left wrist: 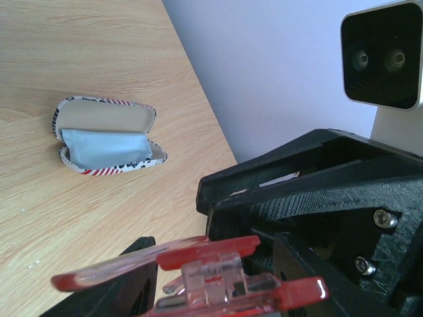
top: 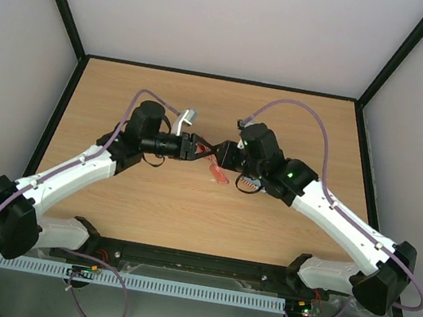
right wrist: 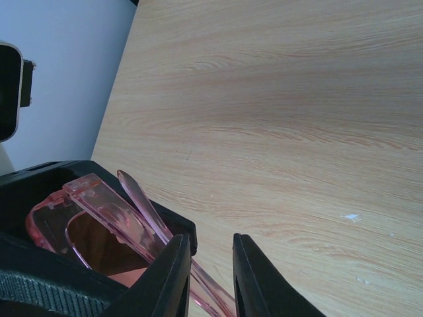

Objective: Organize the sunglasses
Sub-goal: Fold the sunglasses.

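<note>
The sunglasses [top: 217, 174], with a translucent red-orange frame, hang above the table's middle between my two grippers. My left gripper [top: 197, 150] is shut on the sunglasses [left wrist: 218, 254] at the frame near a hinge, as the left wrist view [left wrist: 211, 284] shows. My right gripper [top: 224, 156] faces it closely. In the right wrist view its jaws [right wrist: 211, 264] stand narrowly apart around one slim temple arm [right wrist: 142, 205], which lies against the left finger [right wrist: 173, 277], not clamped. The lenses [right wrist: 99, 244] sit inside the left gripper's black fingers.
The oval stars-and-stripes case [left wrist: 106, 135] lies open on the wooden table [top: 297, 124] with the light blue cloth [left wrist: 106, 146] inside, near the table's middle. It is partly hidden in the top view. The right gripper's black body [left wrist: 317, 178] fills the left wrist view's right side.
</note>
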You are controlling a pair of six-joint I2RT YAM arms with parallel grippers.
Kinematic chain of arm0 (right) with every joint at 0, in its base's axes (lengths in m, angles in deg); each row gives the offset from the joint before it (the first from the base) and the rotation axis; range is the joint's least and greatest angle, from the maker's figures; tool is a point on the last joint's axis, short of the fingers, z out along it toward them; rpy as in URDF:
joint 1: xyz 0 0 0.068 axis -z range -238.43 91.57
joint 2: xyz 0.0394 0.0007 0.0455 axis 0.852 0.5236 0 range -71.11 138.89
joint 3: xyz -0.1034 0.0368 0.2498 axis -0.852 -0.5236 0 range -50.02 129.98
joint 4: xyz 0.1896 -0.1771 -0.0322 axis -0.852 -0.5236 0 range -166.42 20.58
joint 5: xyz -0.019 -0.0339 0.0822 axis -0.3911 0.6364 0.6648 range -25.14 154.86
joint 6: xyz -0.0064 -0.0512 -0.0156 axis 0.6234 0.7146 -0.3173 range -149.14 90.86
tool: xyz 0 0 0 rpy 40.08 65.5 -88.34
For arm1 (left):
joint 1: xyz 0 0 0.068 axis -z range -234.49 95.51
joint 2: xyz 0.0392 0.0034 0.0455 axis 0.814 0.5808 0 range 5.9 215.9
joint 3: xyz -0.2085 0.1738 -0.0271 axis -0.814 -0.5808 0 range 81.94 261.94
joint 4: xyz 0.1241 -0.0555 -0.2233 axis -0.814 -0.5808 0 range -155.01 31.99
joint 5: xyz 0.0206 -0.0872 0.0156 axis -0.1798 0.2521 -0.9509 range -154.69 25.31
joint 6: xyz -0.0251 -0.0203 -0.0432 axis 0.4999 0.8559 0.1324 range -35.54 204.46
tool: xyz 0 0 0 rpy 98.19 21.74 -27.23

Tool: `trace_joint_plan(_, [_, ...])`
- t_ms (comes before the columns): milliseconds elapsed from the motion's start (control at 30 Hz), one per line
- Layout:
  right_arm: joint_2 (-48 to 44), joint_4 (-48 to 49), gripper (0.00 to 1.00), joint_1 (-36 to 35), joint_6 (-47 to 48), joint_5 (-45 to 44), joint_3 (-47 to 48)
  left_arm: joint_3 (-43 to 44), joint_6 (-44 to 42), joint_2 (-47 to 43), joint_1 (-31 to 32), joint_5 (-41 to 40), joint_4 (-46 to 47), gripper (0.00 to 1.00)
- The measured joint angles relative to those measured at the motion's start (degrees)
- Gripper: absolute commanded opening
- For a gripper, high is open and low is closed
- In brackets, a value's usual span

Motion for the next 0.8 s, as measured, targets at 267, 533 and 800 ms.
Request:
trace_joint_plan(267, [-4.7, -1.8, 0.26, 1.8, 0.1, -0.3, -2.2, 0.0, -0.1, 0.0, 0.0, 1.7, 1.7, 0.45])
trace_joint_plan(533, [-14.6, -1.5, 0.34, 13.8, 3.1, 12.8, -6.1, 0.0, -0.3, -0.1, 0.0, 6.4, 2.6, 0.46])
trace_joint_plan(800, [-17.3, 3.2, 0.44, 16.6, 4.2, 36.1, -7.6, 0.0, -0.3, -3.2, 0.0, 14.5, 2.6, 0.47])
